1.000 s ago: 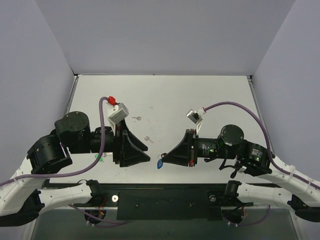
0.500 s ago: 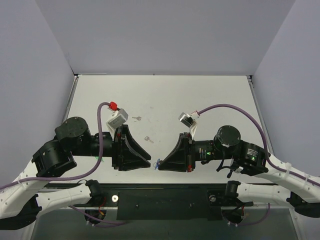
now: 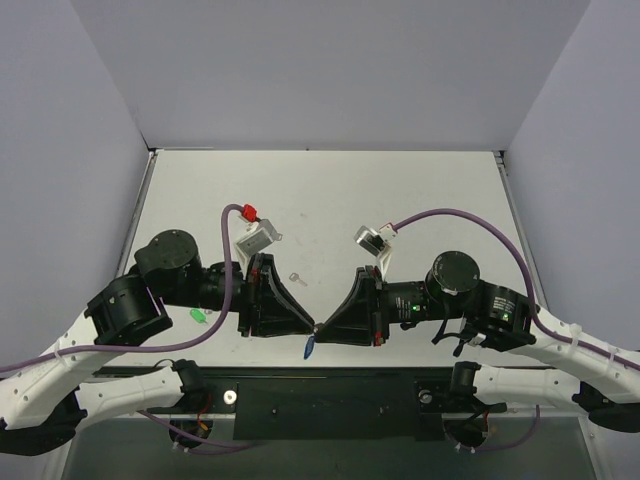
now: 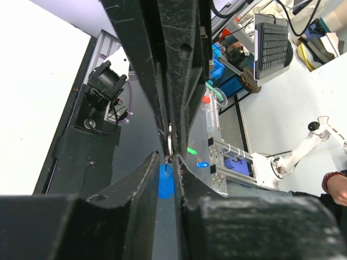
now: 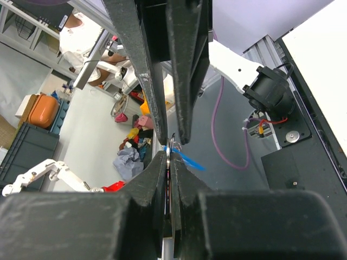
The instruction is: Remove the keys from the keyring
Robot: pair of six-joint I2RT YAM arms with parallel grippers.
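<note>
- Keyring [image 3: 309, 345]: a blue plastic tag on a thin metal ring, held in the air between both grippers at the near edge of the worktop [image 3: 420, 190], tag hanging down.
- Left gripper [image 3: 312, 327]: closed on the metal ring [image 4: 169, 145]; tag [image 4: 166, 181] dangles just below.
- Right gripper [image 3: 320, 329]: closed on the same ring [image 5: 170, 149], tip to tip with the left.
- Handling: expect it to be light, stiff and slippery; grip the ring's wire, not the swinging tag.
- Key [image 3: 297, 279]: one lies loose on the worktop; whether any key is on the ring, you cannot tell.

Keyring [image 3: 309, 346] between both tool tips
</note>
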